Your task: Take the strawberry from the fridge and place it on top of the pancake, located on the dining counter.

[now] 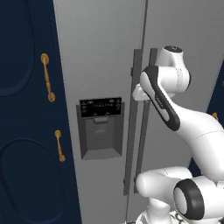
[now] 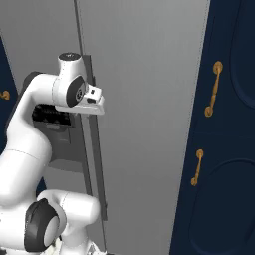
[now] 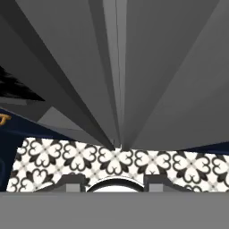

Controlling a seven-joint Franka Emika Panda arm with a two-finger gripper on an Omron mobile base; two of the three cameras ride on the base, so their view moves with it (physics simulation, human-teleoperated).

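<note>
Navy cabinets (image 1: 26, 131) with gold handles (image 1: 48, 78) flanked the fridge (image 1: 100, 52) in the left base view, just left of it; fridge doors were shut in both base views. On the left door sat the black control panel (image 1: 100, 107) with the recessed dispenser (image 1: 101, 138) just below it; right of that, along the seam between the doors, ran the two dark-grey bar handles (image 1: 136, 83). Right of the seam the white arm reached up to the handles; the gripper (image 1: 141, 92) hung in front of the bars, not touching them, well above the dispenser's base. From the right base view the same wrist block (image 2: 93, 99) stood in front of the handle (image 2: 89, 74), with more navy cabinets (image 2: 224, 149) right of the fridge. Hand view looked down along the door seam to patterned floor tiles (image 3: 116, 163) below the fridge; only the stubby finger tips (image 3: 74, 182) showed, nothing visibly between them. Jaws stood wide open, not clenched on the bar. Strawberry presumably behind the shut doors, so not seen; pancake and dining counter were not in frame. Step in hand, as I judge it: opening the fridge. Next move likely calls for a firm hold on the handle, then a pull outward along the door's arc, hinge-side fixed; slipping off the bar is the risk.
</note>
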